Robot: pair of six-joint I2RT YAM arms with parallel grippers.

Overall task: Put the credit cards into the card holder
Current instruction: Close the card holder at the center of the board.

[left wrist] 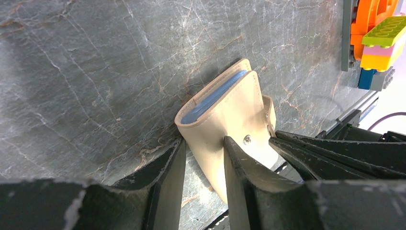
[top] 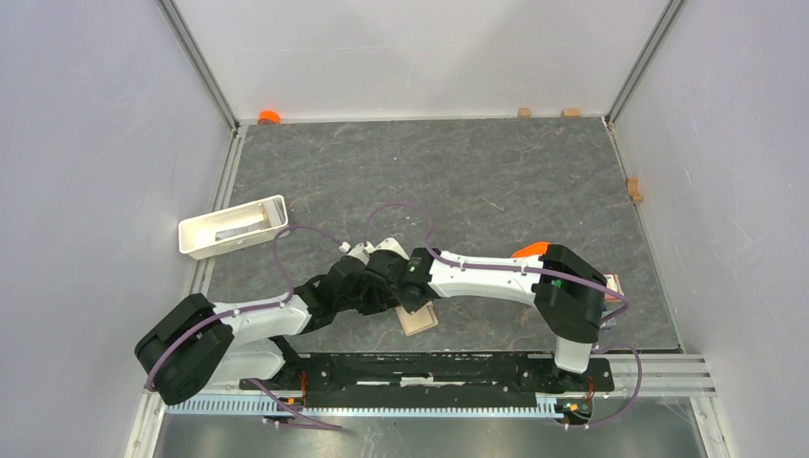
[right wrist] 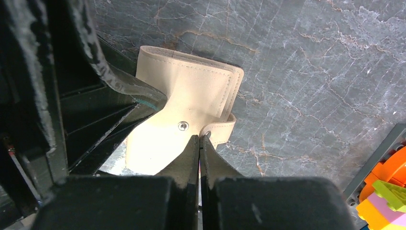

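Over by 9 o'clock on the grey table (top: pixel 496 181) sits a white tray (top: pixel 229 244). To its right, close to the 6 o'clock edge, lies the card holder (left wrist: pixel 234 108), right under the spot where the two arms meet. It is a small cream wallet, folded over, with soft stitched edges. A little silver snap (right wrist: pixel 182 126) shines on its top face. A tab (right wrist: pixel 221 129) sticks out loose from one long side, not snapped down. Blue see-through pockets (left wrist: pixel 215 93) peek out of one short end.

Seen from the left wrist camera, the long way of the holder runs from 5 o'clock up to 11 o'clock. The blue end points to 11 o'clock, and the tab is on the 3 o'clock side.

The left gripper (left wrist: pixel 204 141) is about a third open and has the near corner of the holder between its fingers (left wrist: pixel 165 165). One finger presses the outside edge, and the other lies on the top face beside the snap. The right gripper (right wrist: pixel 199 139) is squeezed tight shut. Its tips touch the end of the tab, just beside the snap. I cannot tell if the tab is pinched between them. At about 3 o'clock from the holder, bright toy bricks (left wrist: pixel 383 40) are stacked by the table edge.
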